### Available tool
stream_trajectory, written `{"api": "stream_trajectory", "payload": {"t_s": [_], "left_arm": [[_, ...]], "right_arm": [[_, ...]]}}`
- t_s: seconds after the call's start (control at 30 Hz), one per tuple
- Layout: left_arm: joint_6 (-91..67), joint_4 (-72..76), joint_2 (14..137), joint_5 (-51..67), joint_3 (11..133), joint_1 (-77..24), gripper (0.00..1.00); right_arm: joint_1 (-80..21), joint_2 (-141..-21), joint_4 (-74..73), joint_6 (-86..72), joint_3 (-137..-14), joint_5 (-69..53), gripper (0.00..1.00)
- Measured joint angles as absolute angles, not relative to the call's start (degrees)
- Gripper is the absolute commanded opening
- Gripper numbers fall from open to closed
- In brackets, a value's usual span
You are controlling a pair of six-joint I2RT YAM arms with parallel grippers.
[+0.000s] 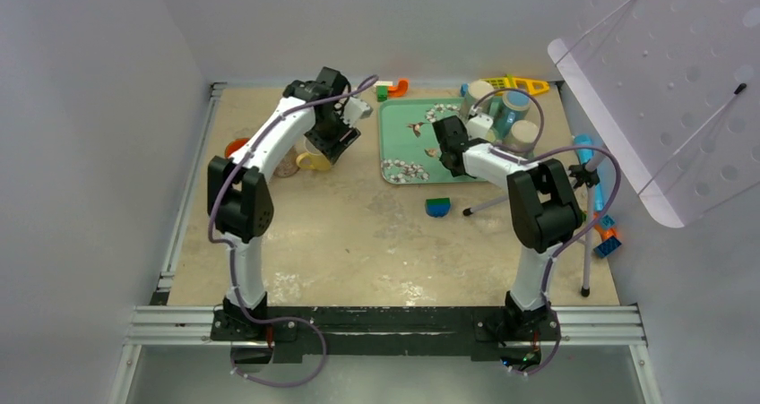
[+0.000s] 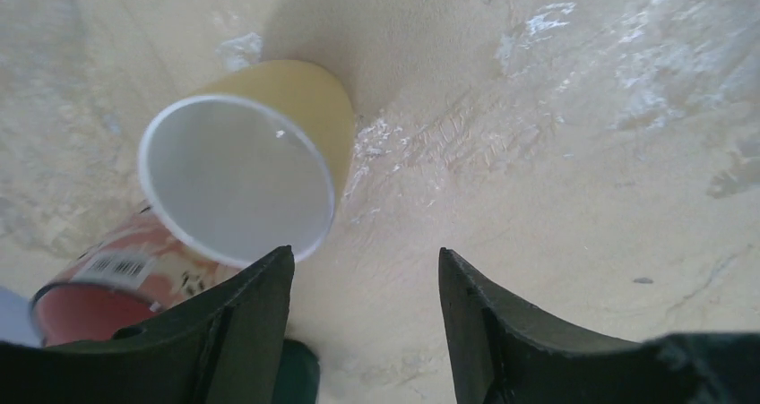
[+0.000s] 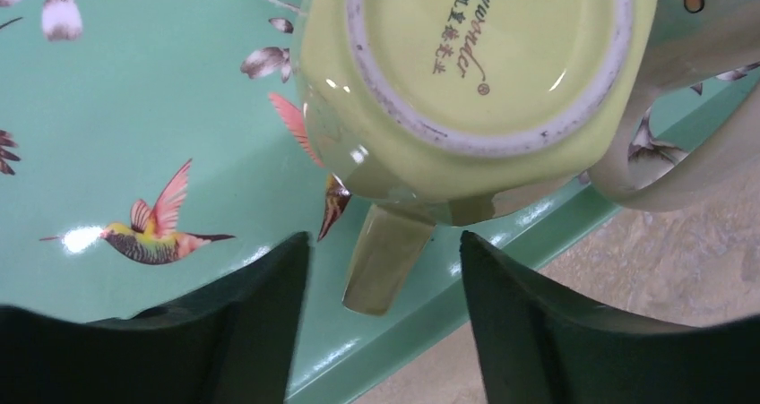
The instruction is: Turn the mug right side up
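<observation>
Mug (image 3: 484, 73) set upside down on tray (image 3: 107, 135), right tool (image 3: 384, 243) spread apart by its handle, left tool (image 2: 366, 253) likewise spread, both empty

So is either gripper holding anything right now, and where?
Nothing. The right gripper is open, lined up on the mug handle; left gripper open near a yellow cup.

The left arm (image 1: 269, 140) reaches to the far side. The left gripper (image 2: 366, 259) points down with its two fingers apart. The right arm (image 1: 502, 167) bends to the left. The right gripper (image 3: 385, 243) has its fingers apart too.
</observation>
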State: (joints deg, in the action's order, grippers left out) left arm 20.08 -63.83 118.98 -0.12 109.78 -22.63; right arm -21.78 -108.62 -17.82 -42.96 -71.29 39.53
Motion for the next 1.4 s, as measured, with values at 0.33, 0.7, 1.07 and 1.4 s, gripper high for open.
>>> {"api": "stream_trajectory", "payload": {"t_s": [0.33,0.7,1.07,1.4], "left_arm": [[18.9,-64.8,95.8,6.2,108.8,-22.6,0.68],[12.2,-62.5,79.0,24.6,97.6,-18.6,0.81],[-9.7,-41.7,67.4,54.2,90.2,-10.5,0.89],[-31.2,-20.2,67.5,66.9,89.1,-9.8,0.59]], "right_arm": [[-20.1,-109.5,-15.4,-39.6,-71.1,37.4,0.00],[-26.1,-92.2,-6.1,-25.3,-63.5,23.6,0.00],[-40.2,-68.8,28.8,-27.2,-57.7,-10.3,0.00],[-45.9,-70.5,38.8,-30.8,-56.3,-21.6,0.00]]}}
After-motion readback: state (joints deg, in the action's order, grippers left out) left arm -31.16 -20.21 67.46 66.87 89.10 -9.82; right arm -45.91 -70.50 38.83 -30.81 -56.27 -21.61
